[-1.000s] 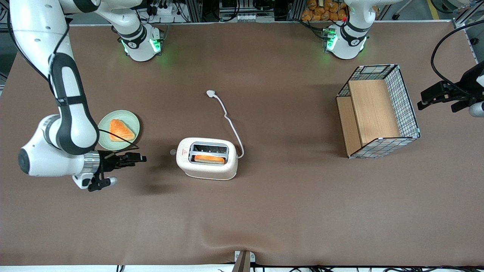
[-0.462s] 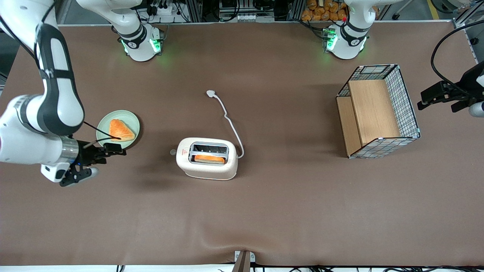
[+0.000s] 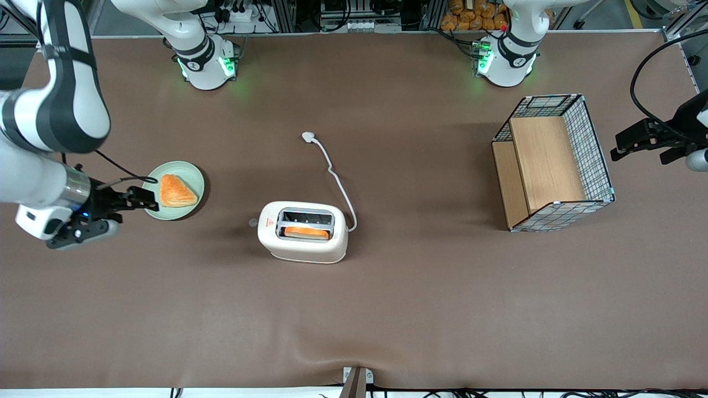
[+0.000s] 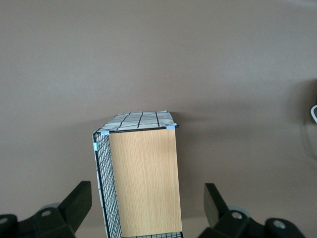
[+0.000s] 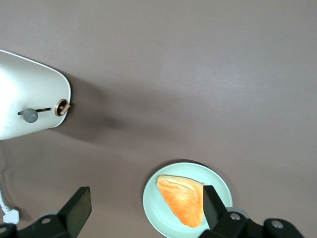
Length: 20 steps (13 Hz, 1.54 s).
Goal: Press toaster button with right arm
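Note:
The cream-white toaster stands mid-table with a toast slice in the slot nearer the front camera. Its grey button sticks out of the short end that faces the working arm's end of the table. In the right wrist view the toaster shows that end, with the grey button and a brownish ring knob beside it. My right gripper is open and empty. It hovers at the edge of a green plate, well apart from the toaster, toward the working arm's end. In the right wrist view, the gripper straddles the plate's edge.
The pale green plate carries an orange bread slice; both show in the right wrist view, plate and slice. The toaster's white cord trails away from the camera. A wire basket with wooden boards lies toward the parked arm's end.
My right gripper has drawn back from the toaster toward the working arm's end and a little away from the front camera, ending at the plate's edge. The toaster has not moved.

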Tool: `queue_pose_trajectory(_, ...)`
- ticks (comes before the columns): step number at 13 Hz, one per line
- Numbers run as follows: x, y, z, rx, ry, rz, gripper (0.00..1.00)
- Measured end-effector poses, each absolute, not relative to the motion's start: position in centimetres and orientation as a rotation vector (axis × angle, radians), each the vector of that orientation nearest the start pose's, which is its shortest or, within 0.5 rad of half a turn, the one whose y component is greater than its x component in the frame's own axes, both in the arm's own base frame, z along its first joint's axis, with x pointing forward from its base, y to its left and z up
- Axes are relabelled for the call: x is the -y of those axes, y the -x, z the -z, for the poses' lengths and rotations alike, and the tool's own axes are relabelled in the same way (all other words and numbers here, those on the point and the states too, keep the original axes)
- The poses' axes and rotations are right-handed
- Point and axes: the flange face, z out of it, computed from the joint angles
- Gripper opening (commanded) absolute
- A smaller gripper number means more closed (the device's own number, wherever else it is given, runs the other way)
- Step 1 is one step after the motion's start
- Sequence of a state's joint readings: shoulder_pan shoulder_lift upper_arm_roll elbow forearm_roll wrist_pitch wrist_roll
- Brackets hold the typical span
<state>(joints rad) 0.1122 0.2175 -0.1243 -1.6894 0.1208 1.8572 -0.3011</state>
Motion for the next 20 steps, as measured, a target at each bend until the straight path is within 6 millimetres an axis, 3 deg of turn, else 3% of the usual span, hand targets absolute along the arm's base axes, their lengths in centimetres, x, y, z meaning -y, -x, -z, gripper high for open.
queue_pose_trajectory(5,2.6,-60.0,-52.0,0.348,3.116,0.045,1.00)
queue_pose_trajectory(12,8.0,-57.2,-54.3,0.113,3.119,-0.021,1.00)
queue_pose_trajectory(16,6.7,-55.8,-56.7,-0.073,3.113,-0.042,1.00)
queue_pose_trajectory(20,5.9,-55.1,-59.3,-0.095,3.110,-0.072,1.00)
